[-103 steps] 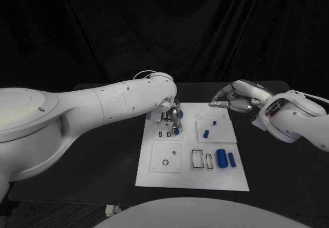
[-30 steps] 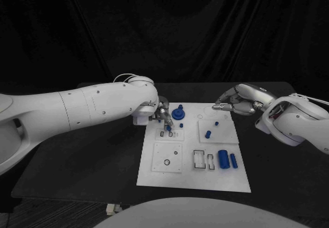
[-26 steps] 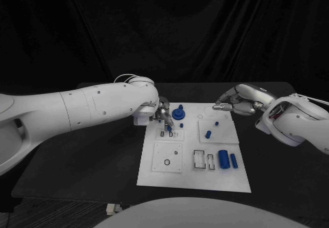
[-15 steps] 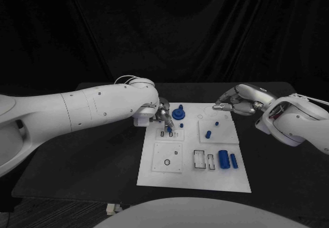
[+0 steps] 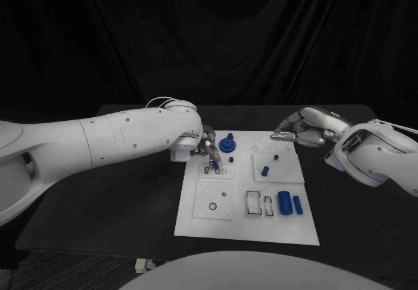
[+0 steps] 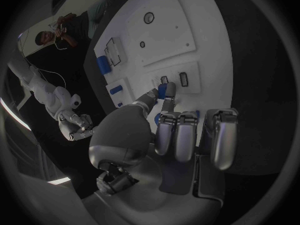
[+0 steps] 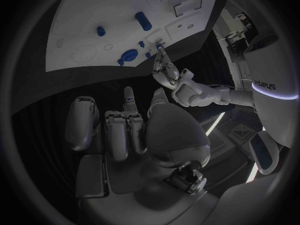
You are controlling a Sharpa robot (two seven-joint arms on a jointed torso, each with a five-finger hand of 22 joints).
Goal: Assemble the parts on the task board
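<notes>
Black drapes hang behind the black table.

The head camera looks down from above at the whole task board, while each wrist camera looks close from behind its own hand, sharing that board.

White task board w/ blue parts, black table, silver left hand.

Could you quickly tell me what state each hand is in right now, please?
Left hand: pinching a small blue part over the task board.
Right hand: fingers curled in, holding nothing, at the board's far right corner.
</notes>
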